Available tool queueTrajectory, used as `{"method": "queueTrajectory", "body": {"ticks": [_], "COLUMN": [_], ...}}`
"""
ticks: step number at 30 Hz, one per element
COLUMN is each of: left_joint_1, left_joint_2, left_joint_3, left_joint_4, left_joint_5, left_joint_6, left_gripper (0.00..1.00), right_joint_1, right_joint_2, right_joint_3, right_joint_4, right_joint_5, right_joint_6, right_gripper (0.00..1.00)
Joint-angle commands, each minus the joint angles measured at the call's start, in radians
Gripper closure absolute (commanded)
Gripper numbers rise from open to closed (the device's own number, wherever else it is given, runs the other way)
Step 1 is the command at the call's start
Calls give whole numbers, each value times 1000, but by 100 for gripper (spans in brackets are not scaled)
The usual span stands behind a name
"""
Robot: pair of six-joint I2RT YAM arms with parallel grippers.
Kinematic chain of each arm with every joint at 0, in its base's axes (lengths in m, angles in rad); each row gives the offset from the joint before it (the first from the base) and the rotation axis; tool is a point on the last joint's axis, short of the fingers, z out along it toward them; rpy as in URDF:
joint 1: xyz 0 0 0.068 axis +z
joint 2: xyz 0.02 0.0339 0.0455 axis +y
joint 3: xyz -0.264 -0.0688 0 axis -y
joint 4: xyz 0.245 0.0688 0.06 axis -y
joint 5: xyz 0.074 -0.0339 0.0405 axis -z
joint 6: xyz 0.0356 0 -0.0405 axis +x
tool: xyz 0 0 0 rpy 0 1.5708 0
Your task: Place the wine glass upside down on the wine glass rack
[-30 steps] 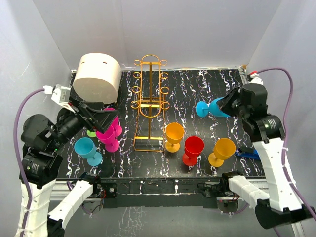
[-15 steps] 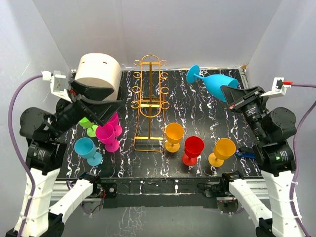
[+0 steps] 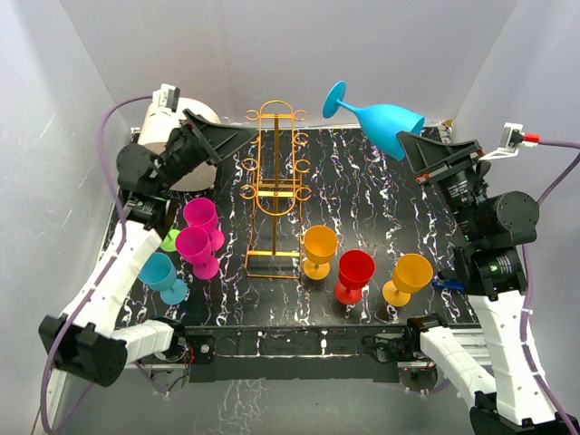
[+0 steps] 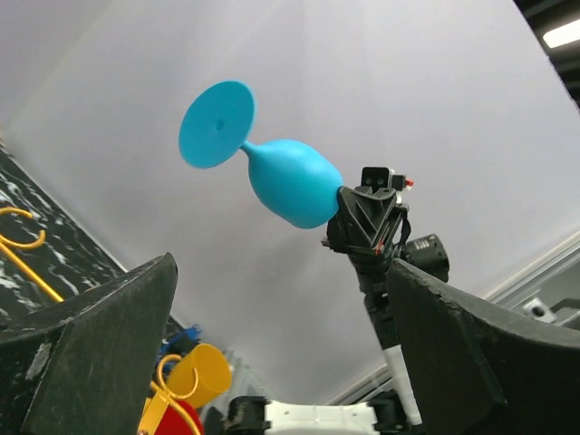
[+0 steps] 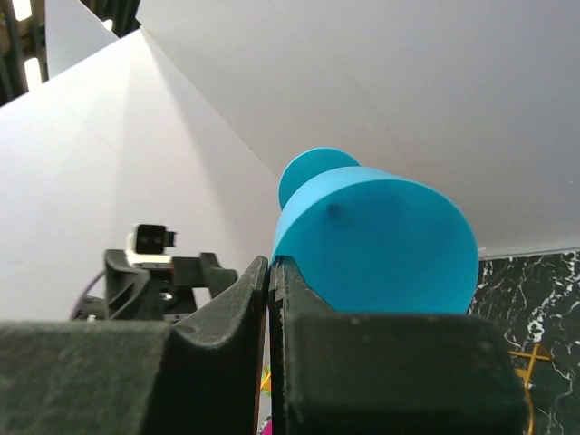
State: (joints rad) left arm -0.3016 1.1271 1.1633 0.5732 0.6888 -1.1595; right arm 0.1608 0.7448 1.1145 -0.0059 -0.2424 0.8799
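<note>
Two arms raised over black marbled table [image 3: 362,199]. Cream container [image 3: 148,131] back-left, partly hidden by L arm. Wine glass rack [image 3: 274,190] upright mid-table. Blue wine glass [image 3: 385,122] up in air, right of rack top, apart from it, tilted w/ foot toward back wall. R gripper [image 3: 412,149] clamped on its bowel end. L gripper [image 3: 222,149] spread wide, just left of rack top. Seven other glasses [image 3: 353,272] stand on table.

The wine glass [image 3: 385,122] is sky blue. The wine glass rack [image 3: 275,190] is golden-orange, the table [image 3: 362,195] black with white veining.
</note>
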Motion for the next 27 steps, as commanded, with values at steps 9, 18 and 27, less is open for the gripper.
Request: {"method": "queueTrajectory", "body": {"ticks": [9,18,27], "left_joint_1": [-188,-314,-410], "left_joint_2": [48,64,161], "left_joint_3": [7,0,76], "left_joint_4": [139,104,153], "left_joint_5": [-275,-481,-552], "left_joint_6": [-127,-151,-172], "left_gripper": [1,2,11], "right_joint_1": [-4,-4,-4], "right_joint_2": [0,5,0], "right_joint_3": [-45,-80,-82], "right_joint_4": [199,276,308], "right_joint_5": [-28,-45,-88], "right_joint_6": [82,157,177], "right_gripper": [100,100,100]}}
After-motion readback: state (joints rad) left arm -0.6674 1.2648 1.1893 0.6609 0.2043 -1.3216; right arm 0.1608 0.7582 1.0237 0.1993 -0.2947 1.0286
